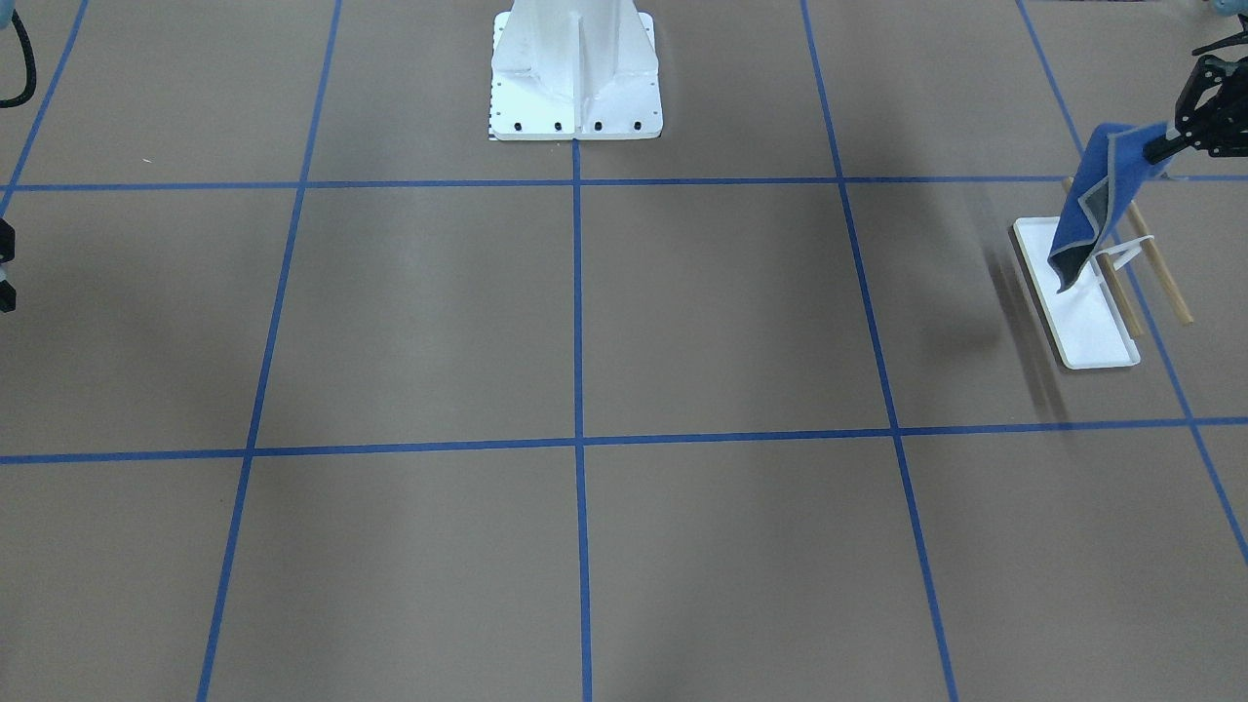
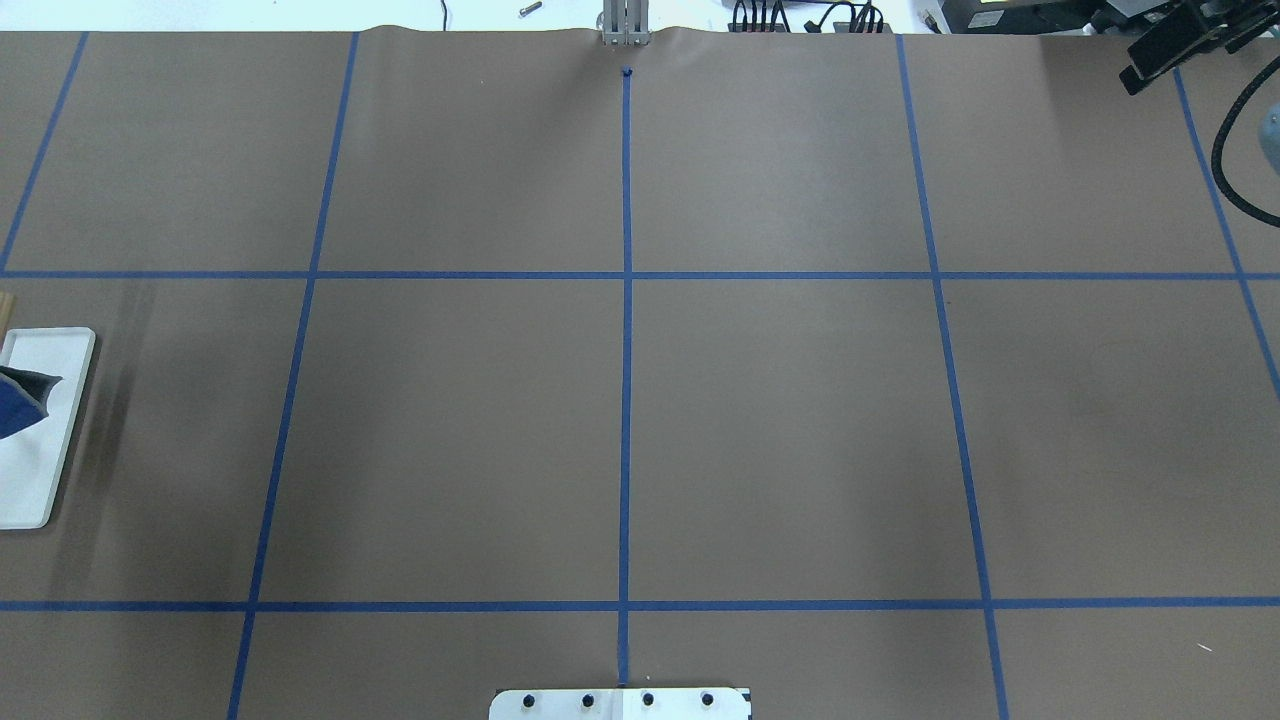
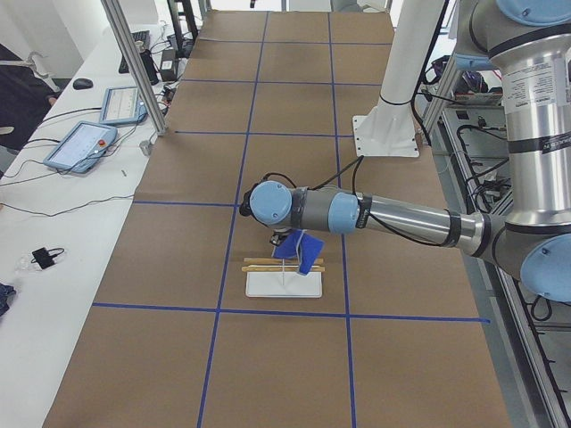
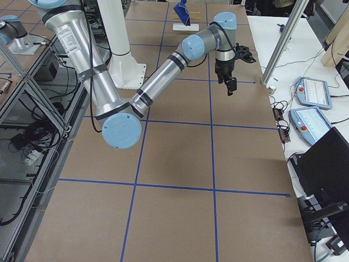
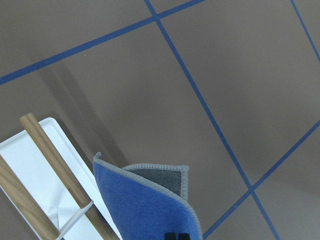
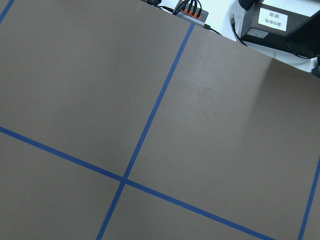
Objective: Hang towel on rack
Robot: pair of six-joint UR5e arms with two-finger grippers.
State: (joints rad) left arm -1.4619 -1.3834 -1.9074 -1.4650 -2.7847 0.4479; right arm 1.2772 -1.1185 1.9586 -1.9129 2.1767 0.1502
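1. Left gripper [image 1: 1160, 148], at the frame's right edge, is clamped on the towel's top corner. The towel [image 1: 1094, 200] hangs below it, its lower tip over the rack's white tray.
2. Rack [image 1: 1092, 327]: its rods [image 1: 1166, 271] run upper left to lower right, and the towel covers part of them. I cannot tell if they touch. I judge the drape must cross that axis.
3. Right gripper [image 2: 1140, 72] is in the overhead's upper right, well apart from the rack. It is open.

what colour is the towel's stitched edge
Light grey, around the blue towel; clearest in the left wrist view.
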